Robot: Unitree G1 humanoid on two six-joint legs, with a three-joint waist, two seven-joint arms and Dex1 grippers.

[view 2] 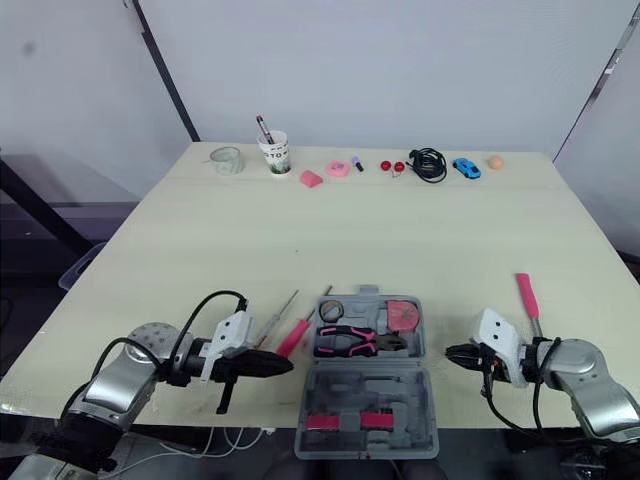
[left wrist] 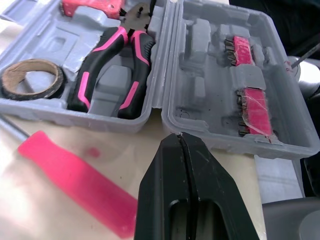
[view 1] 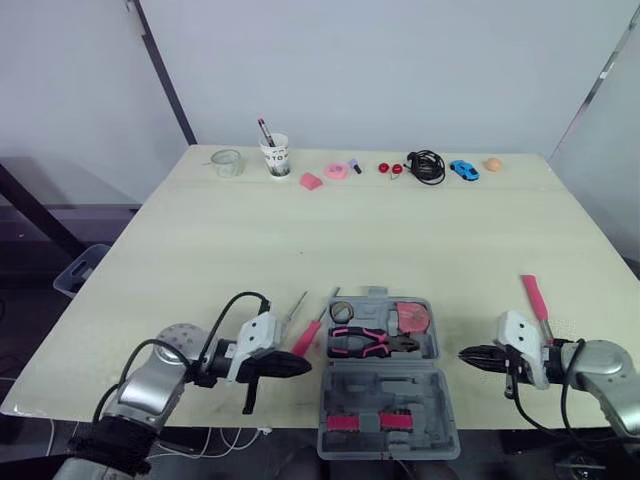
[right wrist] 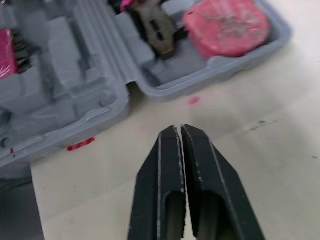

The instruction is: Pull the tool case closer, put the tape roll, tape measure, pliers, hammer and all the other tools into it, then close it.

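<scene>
1. The grey plastic tool case (view 1: 388,388) lies open at the table's near edge, between both grippers and within reach of either arm.
2. Its far half holds the brown tape roll (view 1: 342,312), the pink-and-black pliers (view 1: 365,343) and the pink tape measure (view 1: 410,318) (each in a moulded recess).
3. The left gripper (view 1: 305,368), fingers pressed together, sits beside the unpacked pink-handled screwdriver (view 1: 305,338).
4. The right gripper (view 1: 465,353), fingers likewise together and empty, sits near a pink-handled tool (view 1: 533,295), probably the hammer.

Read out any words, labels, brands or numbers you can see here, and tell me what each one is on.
No text here can be quoted.
On the white cup: dark print, too small to read.
On the tape measure: no legible marking.
On the tool case: no lettering to be seen.
</scene>
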